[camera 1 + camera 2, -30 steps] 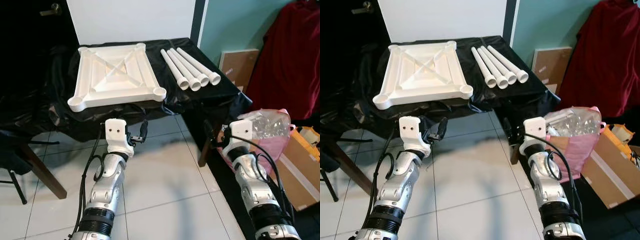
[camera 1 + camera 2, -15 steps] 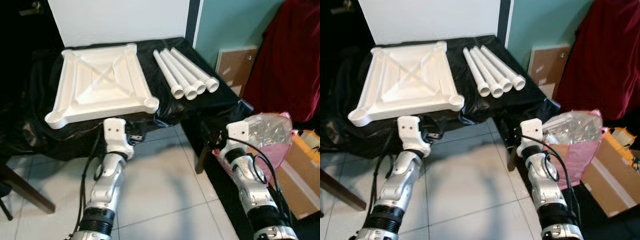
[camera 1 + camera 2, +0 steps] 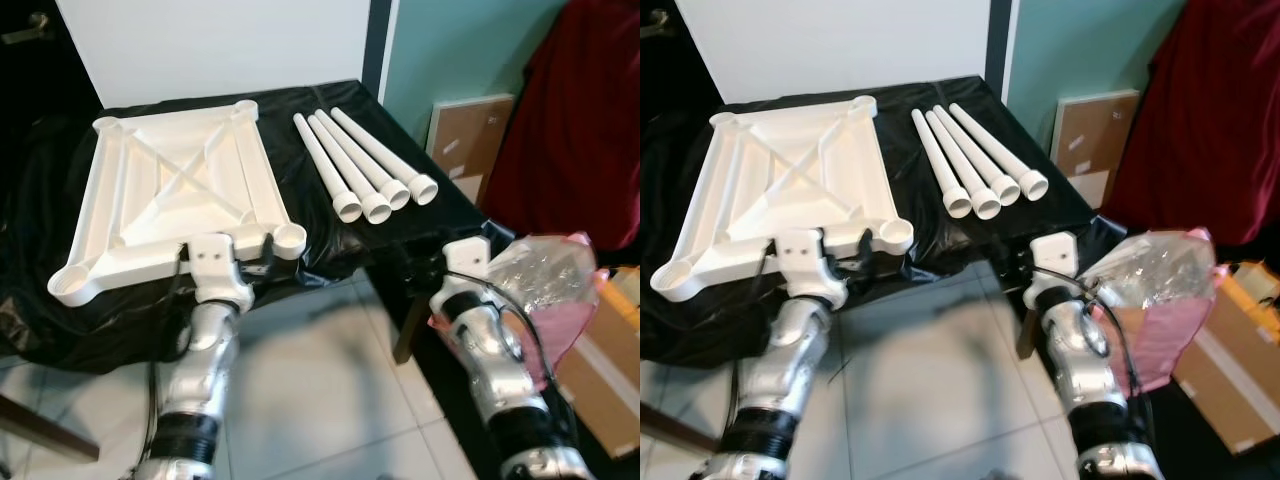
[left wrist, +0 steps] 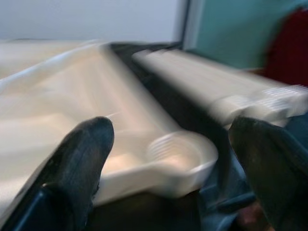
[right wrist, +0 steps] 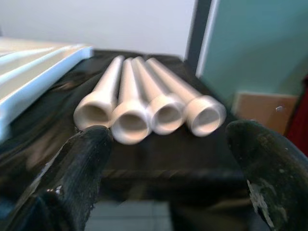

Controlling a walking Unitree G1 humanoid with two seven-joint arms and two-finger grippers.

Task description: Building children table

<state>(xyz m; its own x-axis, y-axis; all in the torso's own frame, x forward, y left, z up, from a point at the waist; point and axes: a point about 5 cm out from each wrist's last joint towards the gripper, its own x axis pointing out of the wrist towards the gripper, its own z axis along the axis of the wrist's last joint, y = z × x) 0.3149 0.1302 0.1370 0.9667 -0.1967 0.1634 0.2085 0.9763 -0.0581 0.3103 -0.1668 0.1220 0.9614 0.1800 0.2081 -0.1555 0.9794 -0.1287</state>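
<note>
Tabletop: white, upside down on black-draped table.
Legs: four tubes alongside.
My left claw: wide, view blurred.
My right claw: wide, empty.

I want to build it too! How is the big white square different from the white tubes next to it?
The square top is one wide, flat piece with crossing ribs and round sockets at its corners; the tubes are four long, thin, round pieces with open ends. The top lies on the robot's left of the table, the tubes side by side to its right. Both are white plastic and rest on the black cloth.
</note>
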